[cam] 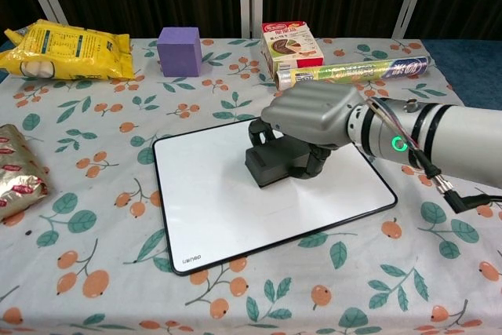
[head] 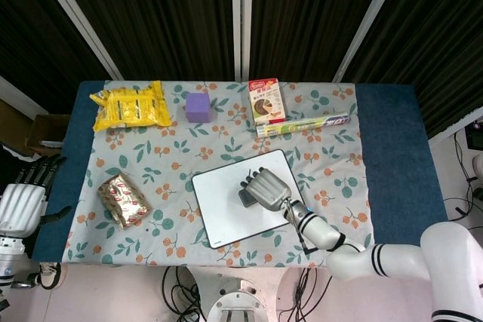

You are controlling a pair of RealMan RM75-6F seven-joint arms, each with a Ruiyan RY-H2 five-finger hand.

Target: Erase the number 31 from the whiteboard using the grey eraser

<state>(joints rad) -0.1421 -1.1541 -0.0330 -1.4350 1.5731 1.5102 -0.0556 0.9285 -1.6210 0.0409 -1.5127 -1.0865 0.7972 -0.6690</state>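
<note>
Right hand [cam: 314,115] clenched over the grey eraser [cam: 276,164], pressing it flat on the middle of the whiteboard [cam: 212,217], presumably so its face wipes the surface; no trace of the number 31 visible on the board. Left hand [head: 21,203] idle beyond the table's left edge, fingers apart, holding nothing. Whiteboard placed near the front edge of the floral tablecloth [cam: 102,272], probably for reach; yellow bag [cam: 67,49], purple cube [cam: 179,50], box [cam: 290,45] ranged along the far edge, well apart.
</note>
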